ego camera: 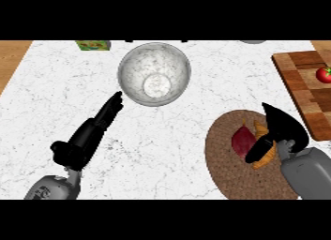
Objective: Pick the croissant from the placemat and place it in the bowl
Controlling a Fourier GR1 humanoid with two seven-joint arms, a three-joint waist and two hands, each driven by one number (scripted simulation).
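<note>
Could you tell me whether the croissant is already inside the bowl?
No, the croissant lies on the placemat under the right robot hand, apart from the bowl.

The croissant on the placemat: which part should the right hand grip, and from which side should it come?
Grip the croissant across its narrow middle, coming from above and from the right, where the right hand already is. It lies long and thin on the placemat, and a dark red thing blocks its left side.
</note>
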